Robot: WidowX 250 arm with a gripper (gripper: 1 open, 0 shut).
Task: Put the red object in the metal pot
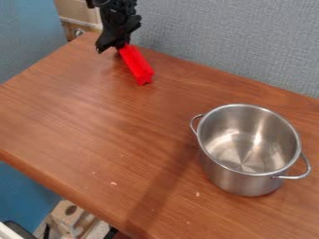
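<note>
Metal pot (251,149): stands upright on the right part of the table, nothing inside it; bare steel floor visible.
Pot build: round, straight-sided, shiny stainless steel, rolled rim, small loop handles at the sides.
Red object (134,65): lies flat on the table near its far left edge, well apart from the pot; a bright red elongated block, plastic-looking.
Table (88,131): brown wood-grain top, smooth.
Gripper (116,41): black, angled downward at the upper end of the red object; jaws clenched, apparently on that end, though contact is hard to confirm at this resolution.
</note>
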